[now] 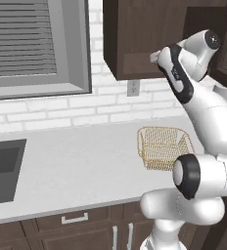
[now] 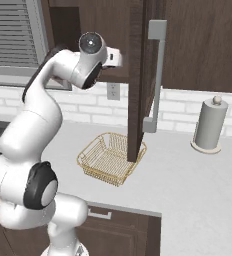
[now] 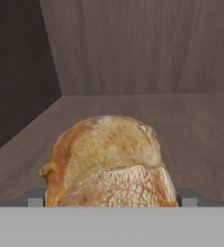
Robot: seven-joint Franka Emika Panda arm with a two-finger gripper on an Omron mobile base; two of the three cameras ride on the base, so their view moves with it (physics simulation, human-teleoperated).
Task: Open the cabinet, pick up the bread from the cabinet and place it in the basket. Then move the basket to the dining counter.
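The cabinet (image 2: 138,75) stands open, its door swung out edge-on toward the right base view, the long silver handle (image 2: 157,75) facing right. The arm reaches up into the opening, so the hand is hidden inside.

In the hand view the bread (image 3: 109,161) sits on the cabinet's shelf (image 3: 191,125), held in the gripper (image 3: 112,198) and very close. The two fingertips (image 3: 35,198) show as small grey stubs low on either side of the loaf, one past its left flank and one past its right. The jaws are closed on the bread, holding it. The bun lies between them, centred, with its wider span running across from finger to finger and its crusty split end toward the camera. Behind it the shelf runs back to the rear wall, and the left side wall stands well apart.

The grasp looks lined up, so I judge taking the bread out of the cabinet comes next, with no sideways correction needed.

The basket (image 1: 162,146) waits on the worktop (image 1: 76,166) below the cabinet, near the back edge, partly behind the open door in the right base view. A paper towel roll (image 2: 209,125) stands further right along the wall.
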